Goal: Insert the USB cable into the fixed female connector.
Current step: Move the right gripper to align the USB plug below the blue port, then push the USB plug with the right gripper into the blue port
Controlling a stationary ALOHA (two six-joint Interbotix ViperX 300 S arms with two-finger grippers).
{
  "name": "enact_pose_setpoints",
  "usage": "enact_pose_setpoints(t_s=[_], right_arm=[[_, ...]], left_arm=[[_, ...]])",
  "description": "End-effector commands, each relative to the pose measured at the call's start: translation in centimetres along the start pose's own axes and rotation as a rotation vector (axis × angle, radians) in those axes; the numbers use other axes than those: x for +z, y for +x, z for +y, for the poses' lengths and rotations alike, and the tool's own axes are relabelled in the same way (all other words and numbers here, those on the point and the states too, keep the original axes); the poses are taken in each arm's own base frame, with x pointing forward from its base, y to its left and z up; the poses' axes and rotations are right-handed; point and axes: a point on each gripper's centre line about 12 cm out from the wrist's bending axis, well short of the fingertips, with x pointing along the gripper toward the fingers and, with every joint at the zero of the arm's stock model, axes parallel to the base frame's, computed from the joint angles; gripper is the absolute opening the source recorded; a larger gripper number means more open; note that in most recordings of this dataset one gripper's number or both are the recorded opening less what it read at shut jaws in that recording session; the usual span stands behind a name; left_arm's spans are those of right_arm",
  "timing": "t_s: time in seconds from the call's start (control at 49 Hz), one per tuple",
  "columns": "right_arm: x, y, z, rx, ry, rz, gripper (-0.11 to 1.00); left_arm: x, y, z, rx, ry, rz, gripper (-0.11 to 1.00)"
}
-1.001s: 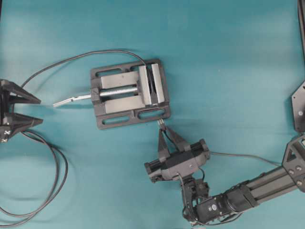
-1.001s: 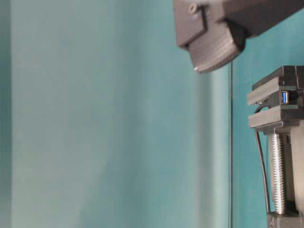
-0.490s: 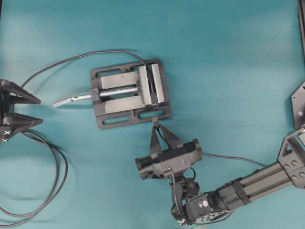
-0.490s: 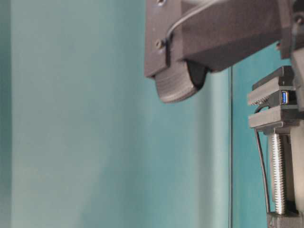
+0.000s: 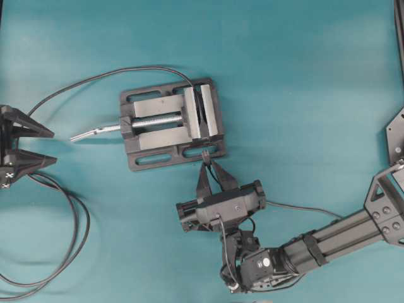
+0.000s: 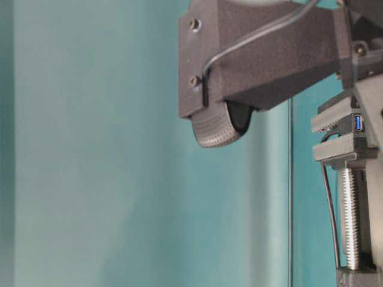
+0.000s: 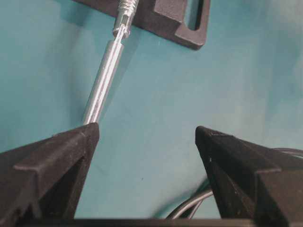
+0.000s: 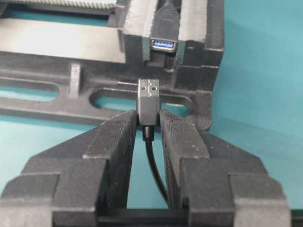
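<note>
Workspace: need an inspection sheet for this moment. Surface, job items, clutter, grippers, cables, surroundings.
Surface: teal mat, flat.
Job items: USB plug held metal tip forward, just short of the blue socket and a little left of it in the wrist view; socket clamped in the vise.
Clutter: nothing seen.
Grippers: right gripper shut on the plug, at the vise's near edge; left gripper open, holding nothing, near the vise handle.
Cables: USB cable trails right from the right gripper; socket cable arcs left from the vise and loops at lower left.
Surroundings: arm mount at right edge.
</note>
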Motion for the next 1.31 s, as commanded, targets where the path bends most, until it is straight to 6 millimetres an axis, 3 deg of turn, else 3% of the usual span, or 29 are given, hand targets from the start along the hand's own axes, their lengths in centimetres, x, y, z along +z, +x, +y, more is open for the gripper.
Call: enact_pose_setpoints(t_s=[0.0,1.287], right_arm=[[1.6,-0.2,0.4,-0.004,0.043,0.006,0.20],[3.9,0.7,0.3,-0.038,0.090,-0.001,0.20]], left_arm=[[0.4,0.0,-0.2,-0.002,-0.010,-0.009,0.99],[0.4,0.0,-0.2,-0.002,-0.008,-0.009,0.99]])
